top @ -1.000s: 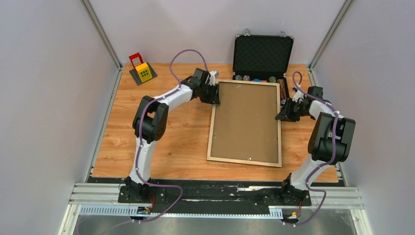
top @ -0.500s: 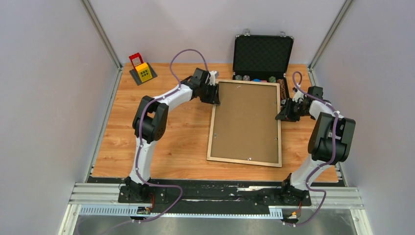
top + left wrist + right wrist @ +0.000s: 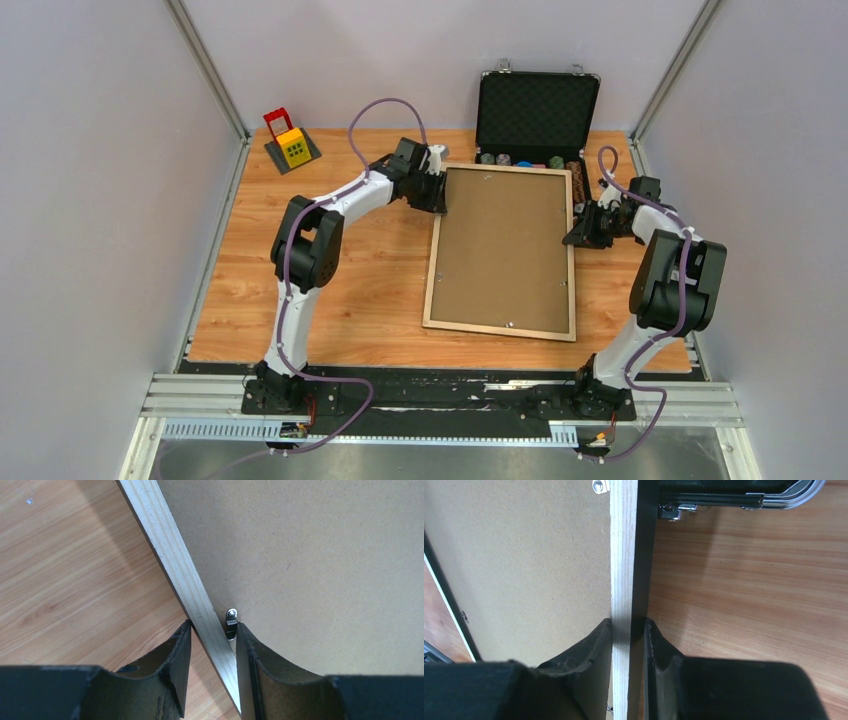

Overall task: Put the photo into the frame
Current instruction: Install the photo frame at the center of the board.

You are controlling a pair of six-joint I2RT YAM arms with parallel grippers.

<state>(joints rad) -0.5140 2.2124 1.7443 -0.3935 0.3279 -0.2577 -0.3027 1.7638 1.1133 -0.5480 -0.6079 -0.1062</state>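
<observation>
Over toward the far right side of the table (image 3: 340,290), the frame (image 3: 431,275) is lying back side up. You see the pale wood rails with the brown backing board (image 3: 503,240) sitting inside them. Its far short end is over part of the open black chip case (image 3: 538,105) at the far edge, and the near short end points back toward the arm bases, the whole thing a bit skewed.

Left gripper (image 3: 441,196) is on the left long rail, close to the frame's far left corner. From the wrist cam its fingers (image 3: 176,662) are pinched in narrow with the pale rail between them. One is on the table side, the other on the board side right next to a little metal turn clip (image 3: 231,622).

Right gripper (image 3: 572,237) is on the right long rail, also toward the far end. Its fingers (image 3: 596,645) are closed tight across the rail, one on the board side, one against the black outer edge.

Red and yellow toy (image 3: 290,143) sits in the far left corner, well apart from everything.
</observation>
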